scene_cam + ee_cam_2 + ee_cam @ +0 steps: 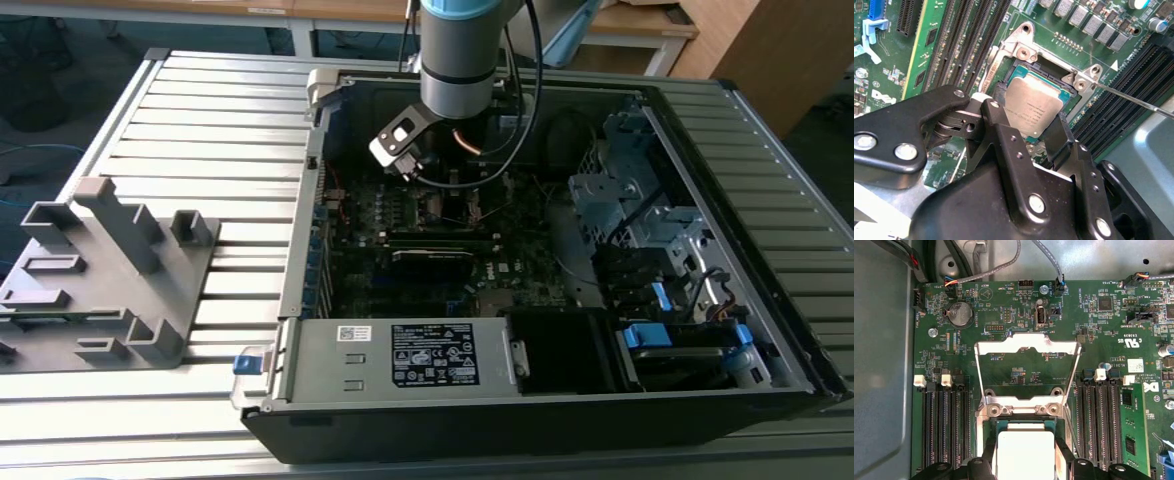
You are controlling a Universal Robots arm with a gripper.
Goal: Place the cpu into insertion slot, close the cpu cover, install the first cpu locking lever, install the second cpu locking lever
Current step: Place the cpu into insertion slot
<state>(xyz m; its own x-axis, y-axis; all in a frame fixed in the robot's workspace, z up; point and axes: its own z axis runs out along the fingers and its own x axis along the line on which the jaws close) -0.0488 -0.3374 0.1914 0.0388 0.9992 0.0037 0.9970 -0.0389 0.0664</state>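
Ribbed metal table (200, 110), bearing open computer case (534, 420). Gripper (1029, 117): clamped on two opposite edges of cpu (1034, 100), at insertion slot (1013, 79), toward far end of case. Cpu cover (1026, 343): swung open, off the slot.

table (200, 130): ribbed grey | wooden desks (641, 20) behind | dark floor (40, 110)

cpu (1025, 446) pinched in end effector (1025, 454) at insertion slot (1004, 425); cpu cover (1026, 344) raised open; memory slots (946, 430) flanking.
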